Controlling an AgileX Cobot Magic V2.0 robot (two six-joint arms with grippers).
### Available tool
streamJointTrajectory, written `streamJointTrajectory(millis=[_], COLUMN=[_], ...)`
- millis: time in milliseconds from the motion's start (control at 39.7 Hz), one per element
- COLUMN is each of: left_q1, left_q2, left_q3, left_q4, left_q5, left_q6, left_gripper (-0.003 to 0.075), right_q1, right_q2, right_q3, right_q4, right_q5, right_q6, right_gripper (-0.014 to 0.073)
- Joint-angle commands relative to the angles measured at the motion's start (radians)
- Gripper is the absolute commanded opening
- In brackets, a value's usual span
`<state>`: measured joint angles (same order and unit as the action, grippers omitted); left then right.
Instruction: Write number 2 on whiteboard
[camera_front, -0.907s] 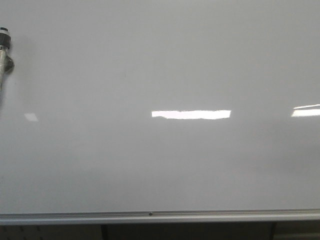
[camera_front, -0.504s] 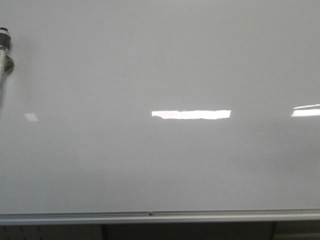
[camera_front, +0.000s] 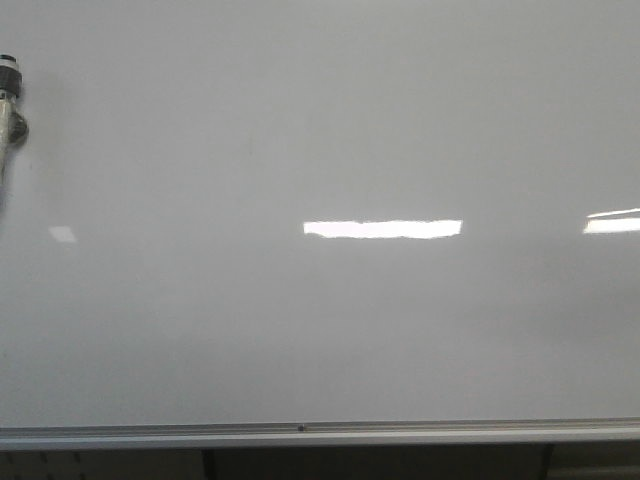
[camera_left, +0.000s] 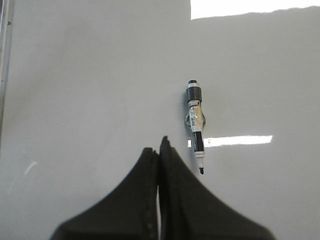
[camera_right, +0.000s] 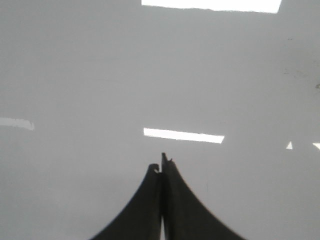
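Observation:
The whiteboard (camera_front: 330, 330) fills the front view, glossy white-grey, with a thin silver frame strip (camera_front: 320, 432) along its lower edge. No number 2 shows on it in any view. A black-and-white marker (camera_left: 195, 125) lies on the board in the left wrist view, uncapped tip toward my fingers; its end also shows at the front view's left edge (camera_front: 10, 95). My left gripper (camera_left: 159, 149) is shut and empty, just beside the marker's tip, not touching it. My right gripper (camera_right: 161, 164) is shut and empty over bare board.
Bright rectangular light reflections (camera_front: 382, 229) lie on the board. The board's metal frame edge (camera_left: 5, 60) shows in the left wrist view. A few faint specks (camera_right: 300, 74) mark the board in the right wrist view. Dark space lies below the frame strip.

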<state>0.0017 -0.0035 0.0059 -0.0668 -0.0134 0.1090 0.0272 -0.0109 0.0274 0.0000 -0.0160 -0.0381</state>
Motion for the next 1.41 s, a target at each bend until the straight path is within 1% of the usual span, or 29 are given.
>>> streamJointTrajectory(millis=[0,151,277,403,504,705,781,932,1108,1386], left_q1=[-0.005,-0.005,-0.005,-0.005,-0.005,-0.005,-0.005,-0.005,-0.005,-0.005], left_q2=[-0.018,-0.016,0.009,0.070,0.133,0.259,0.299,0.364,0.416,0.491], left_q3=[0.002,-0.091,-0.204,-0.338,-0.442,-0.594,-0.620,-0.616,-0.616,-0.611], left_q4=[-0.011,-0.023,-0.040,-0.040,-0.040,-0.040,-0.040,-0.040,-0.040,-0.042], left_q5=[-0.090,-0.040,0.046,0.179,0.259,0.357,0.376,0.389,0.434,0.447], left_q6=[0.002,0.002,0.002,0.002,0.002,0.002,0.002,0.002,0.002,0.002], left_gripper=[-0.0019,-0.0019,-0.0020,-0.0020,-0.0020,-0.0020,-0.0020,-0.0020,-0.0020,-0.0019], right_q1=[0.002,0.002,0.002,0.002,0.002,0.002,0.002,0.002,0.002,0.002], right_q2=[-0.015,-0.007,0.040,0.124,0.203,0.347,0.398,0.474,0.546,0.659], right_q3=[-0.046,-0.172,-0.302,-0.440,-0.535,-0.659,-0.674,-0.667,-0.643,-0.624], right_q4=[0.000,0.032,0.052,0.053,0.053,0.053,0.053,0.053,0.053,0.052], right_q5=[-0.043,0.103,0.202,0.284,0.361,0.477,0.488,0.492,0.488,0.491], right_q6=[-0.004,-0.004,-0.004,-0.004,-0.004,-0.004,-0.004,-0.004,-0.004,-0.004], right_gripper=[-0.0069,-0.0069,-0.0069,-0.0069,-0.0069,-0.0069,-0.0069,-0.0069,-0.0069,-0.0064])
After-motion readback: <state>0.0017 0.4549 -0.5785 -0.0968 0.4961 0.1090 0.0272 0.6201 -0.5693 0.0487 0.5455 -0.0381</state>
